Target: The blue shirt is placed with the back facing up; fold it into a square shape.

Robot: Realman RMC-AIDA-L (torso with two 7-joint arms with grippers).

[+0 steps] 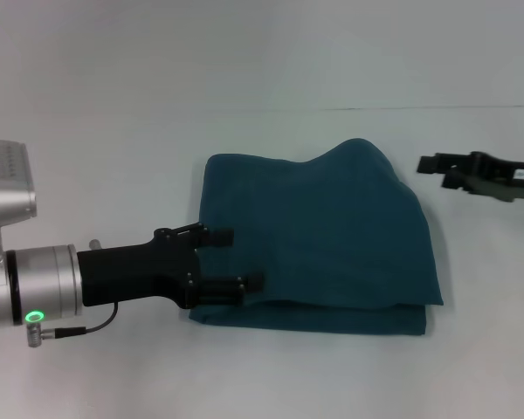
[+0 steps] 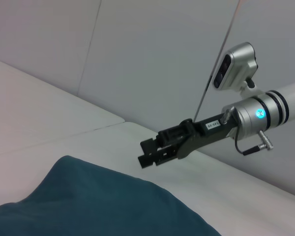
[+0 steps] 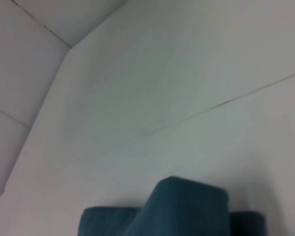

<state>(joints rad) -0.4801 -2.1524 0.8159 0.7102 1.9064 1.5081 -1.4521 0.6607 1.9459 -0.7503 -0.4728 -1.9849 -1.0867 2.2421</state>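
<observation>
1. The left tool (image 1: 244,259) reaches in from the robot's left at the near side of the scene. Its two black fingers (image 1: 217,236) are spread apart, released, with nothing between them.
2. Those fingers lie over the shirt's left edge, toward its near left corner; whether they touch the cloth cannot be told.
3. The shirt (image 1: 332,236) lies folded on the white counter (image 1: 113,140) in a rough square, plain teal side up. Its near edge shows stacked layers.
4. The shirt's far edge is uneven, with a raised hump toward the far right.
5. The right tool (image 1: 432,164) hangs off the shirt's far right corner, near but apart from the cloth. In the left wrist view it (image 2: 150,152) stands above the counter beyond the shirt (image 2: 98,206), fingers parted and gripping nothing.
6. The right wrist view shows the shirt's hump (image 3: 187,206) against the bare counter.
</observation>
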